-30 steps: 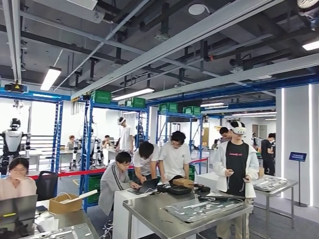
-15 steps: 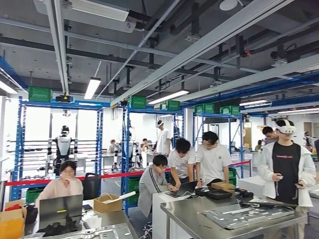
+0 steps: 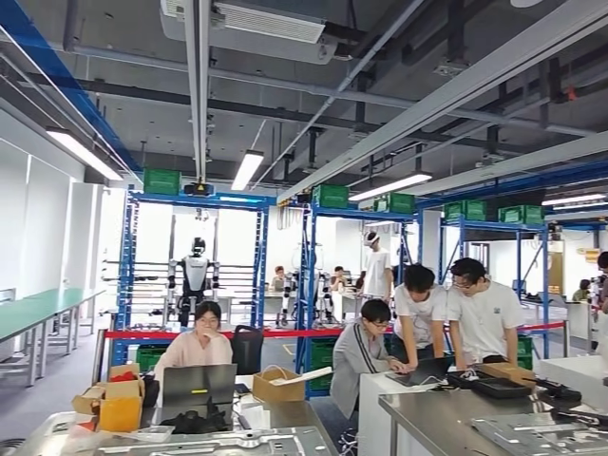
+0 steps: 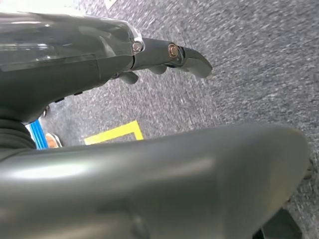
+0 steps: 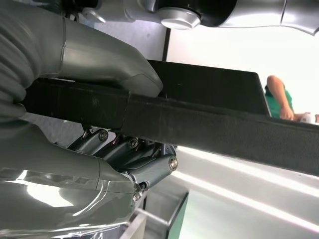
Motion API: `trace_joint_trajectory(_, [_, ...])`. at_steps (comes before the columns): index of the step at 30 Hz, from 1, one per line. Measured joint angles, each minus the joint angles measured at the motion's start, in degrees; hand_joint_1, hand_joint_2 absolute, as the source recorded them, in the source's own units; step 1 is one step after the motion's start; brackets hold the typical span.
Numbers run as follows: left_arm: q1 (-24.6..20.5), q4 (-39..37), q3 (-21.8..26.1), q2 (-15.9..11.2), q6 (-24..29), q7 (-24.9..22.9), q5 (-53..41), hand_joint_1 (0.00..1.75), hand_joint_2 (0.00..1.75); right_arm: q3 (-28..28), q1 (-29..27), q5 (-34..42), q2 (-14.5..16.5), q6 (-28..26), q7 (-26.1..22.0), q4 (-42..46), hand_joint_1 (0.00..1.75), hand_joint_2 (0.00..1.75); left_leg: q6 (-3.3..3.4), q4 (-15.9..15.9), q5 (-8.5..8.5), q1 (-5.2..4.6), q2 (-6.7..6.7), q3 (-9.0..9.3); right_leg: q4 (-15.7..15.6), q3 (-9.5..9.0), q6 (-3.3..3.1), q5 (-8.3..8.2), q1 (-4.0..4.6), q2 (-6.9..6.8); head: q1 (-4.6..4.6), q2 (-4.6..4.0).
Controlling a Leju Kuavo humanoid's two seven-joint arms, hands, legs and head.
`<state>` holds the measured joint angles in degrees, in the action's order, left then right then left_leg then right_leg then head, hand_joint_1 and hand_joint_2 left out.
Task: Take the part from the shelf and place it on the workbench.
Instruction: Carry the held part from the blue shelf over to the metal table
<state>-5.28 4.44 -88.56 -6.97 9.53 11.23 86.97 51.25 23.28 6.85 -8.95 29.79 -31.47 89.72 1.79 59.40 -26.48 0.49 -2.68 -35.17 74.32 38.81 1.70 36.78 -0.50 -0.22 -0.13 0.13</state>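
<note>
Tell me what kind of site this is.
Likely a robotics lab or test workshop: blue racking with green crates, steel workbenches, a humanoid robot on a stand, people at laptops.

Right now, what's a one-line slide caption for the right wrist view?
Right hand gripping a long black part, thumb on one face and fingers curled under the other.

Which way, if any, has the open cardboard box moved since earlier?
No. The cardboard box keeps its place beside the blue rack; the camera turned left.
</note>
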Motion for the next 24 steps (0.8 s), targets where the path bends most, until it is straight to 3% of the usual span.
trace_joint_trajectory(1, [0.1, 0.0, 0.0, 0.0, 0.0, 0.0, 0.0, 0.00, 1.75, 0.0, -0.1, 0.0, 0.0, 0.0, 0.0, 0.0, 1.75, 1.75, 0.05, 0.0, 0.01, -0.17, -0.82, 0.06, -1.1, -0.26, -0.34, -1.41, 0.14, 0.25, -0.01, 0.00])
trace_joint_trajectory(2, [0.1, 0.0, 0.0, 0.0, 0.0, 0.0, 0.0, 0.00, 1.75, 0.0, -0.1, -0.1, 0.0, 0.0, 0.1, 0.0, 1.75, 1.75, 0.07, 0.0, 0.03, -0.27, -1.65, 0.12, -4.4, -1.51, -0.80, -3.65, 0.34, 0.91, -0.01, 0.00])
trace_joint_trajectory(4, [0.1, 0.0, -0.1, 0.0, 0.0, 0.3, 0.0, 0.00, 1.75, -0.1, -0.2, -0.2, 0.0, 0.0, 0.1, 0.1, 1.75, 1.75, 0.06, 0.0, 0.10, -0.25, -3.01, 0.14, -12.0, -4.70, -1.81, -7.43, 0.67, 3.79, 0.02, 0.00])
trace_joint_trajectory(6, [0.1, 0.0, -0.1, 0.1, 0.0, 0.5, 0.0, 0.00, 1.75, -0.2, -0.1, -0.2, 0.0, 0.0, 0.1, 0.2, 1.75, 1.75, 0.02, 0.0, 0.16, -0.20, -3.57, 0.09, -15.2, -6.09, -2.33, -8.42, 0.74, 5.96, 0.05, 0.00])
trace_joint_trajectory(9, [0.1, 0.0, -0.1, 0.1, 0.0, 0.5, 0.0, 0.00, 1.75, -0.2, -0.2, -0.3, 0.0, 0.0, 0.1, 0.2, 1.75, 1.75, -0.06, 0.0, 0.20, -0.20, -3.83, 0.01, -15.5, -6.16, -2.34, -8.42, 0.63, 6.03, 0.06, 0.00])
trace_joint_trajectory(10, [0.1, 0.0, -0.1, 0.1, 0.0, 0.7, 0.0, 0.00, 1.75, -0.2, -0.1, -0.3, 0.0, 0.0, 0.1, 0.2, 1.75, 1.75, -0.28, -0.1, 0.32, -0.03, -4.37, -0.13, -15.7, -6.27, -2.36, -8.41, 0.70, 5.65, 0.04, 0.00])
trace_joint_trajectory(12, [0.4, 0.0, -0.1, -0.1, -0.1, 1.0, 0.1, 0.00, 1.75, -0.4, 0.0, -0.4, 0.3, 0.1, 0.1, 0.4, 1.75, 1.75, -1.00, 0.9, -0.48, -0.02, -3.08, -0.94, -17.1, -6.91, -2.41, -8.84, 0.57, 3.54, 0.03, 0.00])
trace_joint_trajectory(13, [0.4, 0.0, -0.1, -0.2, -0.1, 1.2, 0.1, 0.00, 1.75, -0.4, 0.0, -0.4, 0.4, 0.1, 0.1, 0.6, 1.75, 1.75, -1.42, 2.7, -1.72, -0.02, -1.68, -1.98, -17.7, -7.21, -2.48, -8.98, 0.51, 2.19, 0.03, 0.00])
trace_joint_trajectory(15, [0.2, 0.0, -0.2, -0.2, -0.1, 1.5, 0.1, 0.00, 1.75, -0.5, -0.1, -0.4, 0.6, 0.1, 0.1, 0.7, 1.75, 1.75, -2.02, 9.7, -5.35, 0.10, 1.23, -5.28, -18.2, -7.41, -2.55, -9.15, 0.36, -0.01, 0.04, 0.00])
trace_joint_trajectory(17, [0.2, 0.0, -0.2, -0.3, -0.1, 1.7, 0.1, 0.00, 1.75, -0.5, -0.4, -0.4, 0.6, 0.1, 0.2, 0.7, 1.75, 1.75, -2.64, 14.6, -6.76, 0.62, 1.90, -7.51, -18.2, -7.40, -2.40, -9.01, 0.28, -1.65, 0.05, 0.00])
trace_joint_trajectory(18, [0.3, 0.0, -0.2, -0.3, -0.2, 1.8, 0.1, 0.00, 1.75, -0.4, -0.5, -0.3, 0.6, 0.2, 0.2, 0.7, 1.75, 1.75, -2.98, 14.0, -5.91, 0.91, 2.10, -7.06, -18.1, -7.43, -2.22, -8.91, 0.18, -2.19, 0.06, 0.00])
trace_joint_trajectory(21, [0.5, 0.0, -0.2, -0.4, -0.5, 2.1, 0.1, 0.00, 1.75, -0.5, -0.6, 0.3, 0.7, 0.2, 0.1, 0.7, 1.75, 1.75, -3.78, 3.4, -1.21, 1.54, 2.91, -1.25, -17.4, -7.49, -1.11, -8.29, -0.11, -3.20, 0.07, 0.00])
trace_joint_trajectory(22, [0.5, 0.0, -0.2, -0.4, -0.5, 2.1, 0.1, 0.00, 1.75, -0.5, -0.7, 0.4, 0.7, 0.2, 0.1, 0.7, 1.75, 1.75, -3.61, 1.0, -0.57, 1.52, 3.05, 0.11, -17.1, -7.43, -0.70, -8.08, -0.10, -3.37, 0.05, 0.00])
trace_joint_trajectory(24, [0.5, 0.0, -0.2, -0.4, -0.6, 2.2, 0.1, 0.00, 1.75, -0.5, -0.7, 0.5, 0.8, 0.3, 0.1, 0.7, 1.75, 1.75, -2.66, -0.1, -0.82, 1.12, 2.99, 0.72, -17.0, -7.40, -0.05, -7.89, -0.08, -3.50, 0.02, 0.00])
